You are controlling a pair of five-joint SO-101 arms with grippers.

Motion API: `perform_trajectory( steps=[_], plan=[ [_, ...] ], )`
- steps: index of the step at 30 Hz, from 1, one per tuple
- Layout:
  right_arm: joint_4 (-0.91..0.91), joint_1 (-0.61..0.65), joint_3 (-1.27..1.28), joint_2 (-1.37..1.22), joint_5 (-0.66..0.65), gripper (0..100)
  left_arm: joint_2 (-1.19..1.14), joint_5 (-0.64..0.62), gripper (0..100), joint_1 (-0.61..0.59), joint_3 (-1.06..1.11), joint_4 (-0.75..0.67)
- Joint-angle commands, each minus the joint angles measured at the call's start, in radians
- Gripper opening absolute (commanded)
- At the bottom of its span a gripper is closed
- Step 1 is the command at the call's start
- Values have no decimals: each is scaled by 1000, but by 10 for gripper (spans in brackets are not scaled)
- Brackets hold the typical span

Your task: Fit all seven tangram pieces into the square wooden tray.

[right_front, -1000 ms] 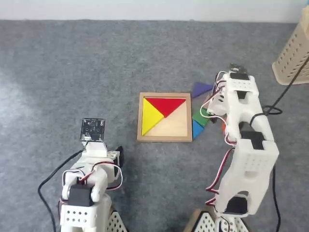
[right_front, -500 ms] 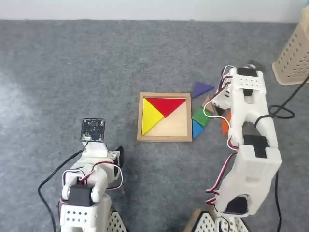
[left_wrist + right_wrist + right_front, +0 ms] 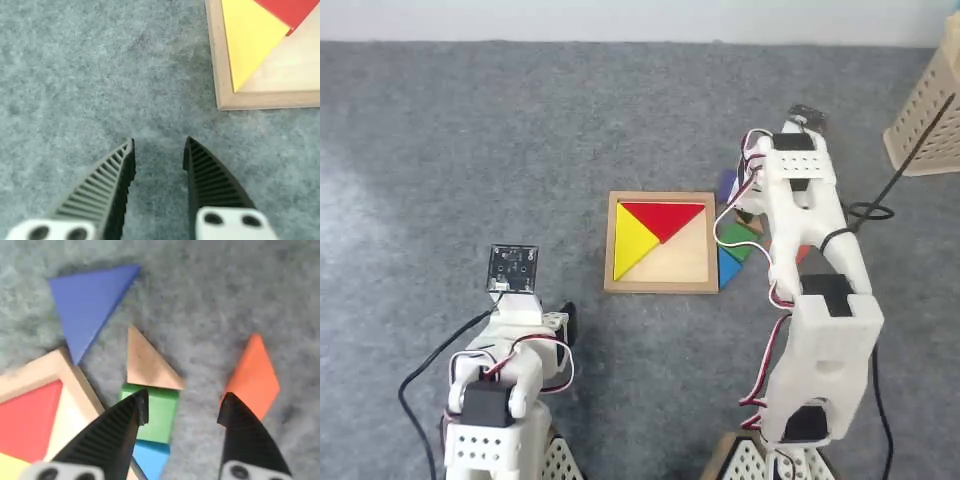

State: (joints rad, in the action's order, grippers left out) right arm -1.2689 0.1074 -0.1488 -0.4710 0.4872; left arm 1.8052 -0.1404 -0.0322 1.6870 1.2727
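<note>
Wooden tray [image 3: 660, 287] mid-frame holds red triangle [image 3: 665, 217] and yellow triangle [image 3: 630, 243]. Left end effector [image 3: 159, 150] and right end effector [image 3: 185, 397] both gape, gripping nothing.

Likely a robotics lab or hobby workshop. Grey felt-covered desk [image 3: 470, 130], white printed left arm [image 3: 495, 400] and right arm [image 3: 825, 330] with bare wiring [image 3: 767, 365], a beige slotted basket [image 3: 930, 110] at the edge, plain pale wall [image 3: 620, 18] behind.
</note>
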Motion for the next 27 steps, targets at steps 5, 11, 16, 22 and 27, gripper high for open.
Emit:
perform_trajectory(
  steps=[5,11,16,22,27],
  plan=[
    [53,15,-57,-36,-23,231,20,-6,152,-5,-2,-6],
    [41,-18,-95,-113,-49,228,20,-6,152,-5,-2,-6],
    [-24,-68,-127,-111,-32,230,20,-6,152,-5,-2,-6],
    [-85,-93,-126,-111,-41,230,20,-6,152,-5,-2,-6],
    [-130,-105,-126,-111,-84,230,20,-6,152,-5,-2,-6]
  ],
)
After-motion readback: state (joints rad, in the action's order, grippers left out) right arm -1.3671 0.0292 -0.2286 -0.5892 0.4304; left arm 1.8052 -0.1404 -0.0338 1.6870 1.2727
